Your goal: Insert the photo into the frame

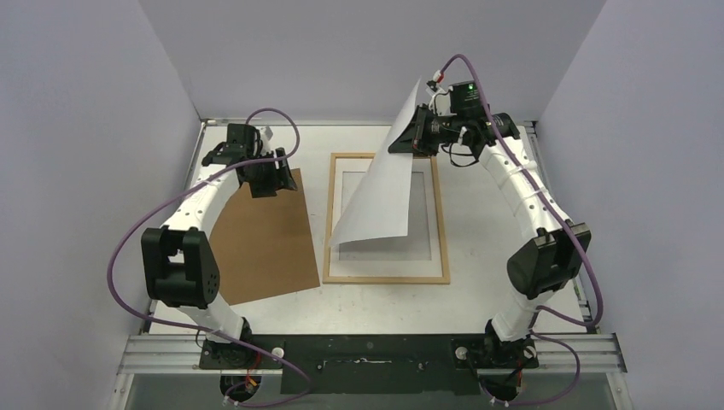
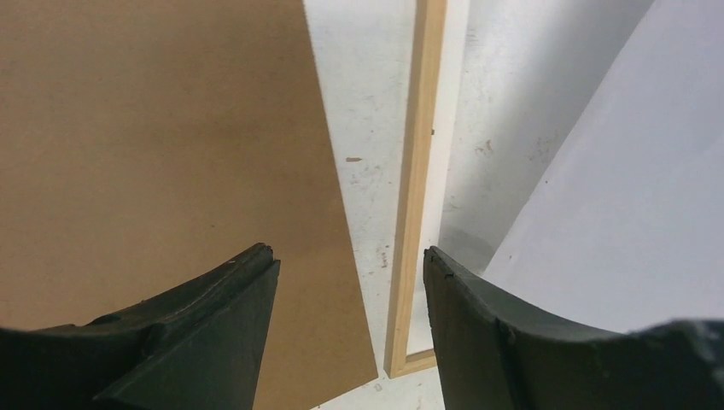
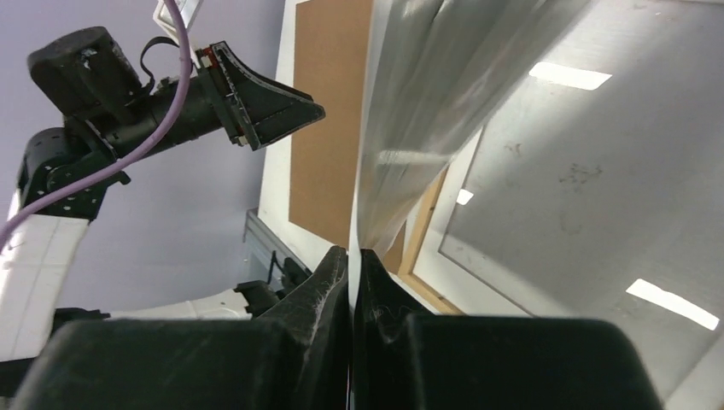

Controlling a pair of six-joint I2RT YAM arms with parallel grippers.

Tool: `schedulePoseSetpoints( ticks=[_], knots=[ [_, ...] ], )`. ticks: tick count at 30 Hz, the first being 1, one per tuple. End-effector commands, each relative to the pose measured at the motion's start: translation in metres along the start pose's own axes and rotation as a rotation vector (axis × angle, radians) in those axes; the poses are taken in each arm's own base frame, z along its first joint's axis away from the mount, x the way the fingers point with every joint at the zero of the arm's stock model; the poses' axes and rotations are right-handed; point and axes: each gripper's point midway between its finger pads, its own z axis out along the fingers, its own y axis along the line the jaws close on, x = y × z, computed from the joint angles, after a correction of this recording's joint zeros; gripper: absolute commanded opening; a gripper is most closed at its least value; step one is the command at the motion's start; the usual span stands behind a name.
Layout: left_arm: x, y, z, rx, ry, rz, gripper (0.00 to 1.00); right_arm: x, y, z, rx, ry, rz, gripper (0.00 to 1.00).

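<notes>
My left arm (image 1: 201, 205) and right arm (image 1: 522, 184) are white with black joints, each looped by a purple cable (image 1: 109, 269); my fingers (image 2: 196, 342) are black wedges.

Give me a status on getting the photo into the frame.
Done: the frame lies flat, with the brown backing board beside it. In hand: the right gripper is shut on the photo, holding it tilted over the frame with its white back showing; the left gripper is open and empty. Left: lay the photo flat inside and release.
</notes>
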Motion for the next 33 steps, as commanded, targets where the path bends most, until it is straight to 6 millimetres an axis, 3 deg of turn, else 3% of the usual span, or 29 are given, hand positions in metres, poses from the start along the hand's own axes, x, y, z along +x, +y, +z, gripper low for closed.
schedulePoseSetpoints(
  ticks=[1, 4, 9, 13, 18, 21, 26, 33],
  knots=[
    [-0.009, 0.013, 0.002, 0.005, -0.036, -0.039, 0.61, -0.011, 0.048, -0.003, -0.179, -0.011, -0.009, 0.00],
    [-0.011, 0.016, 0.008, 0.006, -0.031, -0.058, 0.61, -0.010, 0.057, 0.002, -0.207, -0.001, -0.026, 0.00],
    [-0.016, 0.015, 0.015, 0.010, -0.038, -0.075, 0.61, 0.001, 0.030, 0.019, -0.154, 0.048, -0.011, 0.00],
    [-0.015, 0.016, 0.022, 0.016, -0.027, -0.092, 0.61, 0.009, -0.002, 0.030, -0.108, 0.081, 0.027, 0.00],
    [-0.009, 0.017, 0.030, 0.018, -0.012, -0.118, 0.61, 0.008, -0.057, 0.049, -0.031, 0.096, 0.074, 0.00],
    [-0.008, 0.018, 0.032, 0.017, -0.006, -0.128, 0.61, 0.020, -0.090, 0.057, 0.024, 0.155, 0.087, 0.00],
    [-0.005, 0.016, 0.034, 0.032, -0.005, -0.138, 0.61, 0.038, -0.138, 0.054, 0.111, 0.228, 0.134, 0.00],
    [-0.006, 0.012, 0.038, 0.049, -0.002, -0.147, 0.61, 0.057, -0.185, 0.047, 0.208, 0.318, 0.139, 0.00]
  ],
)
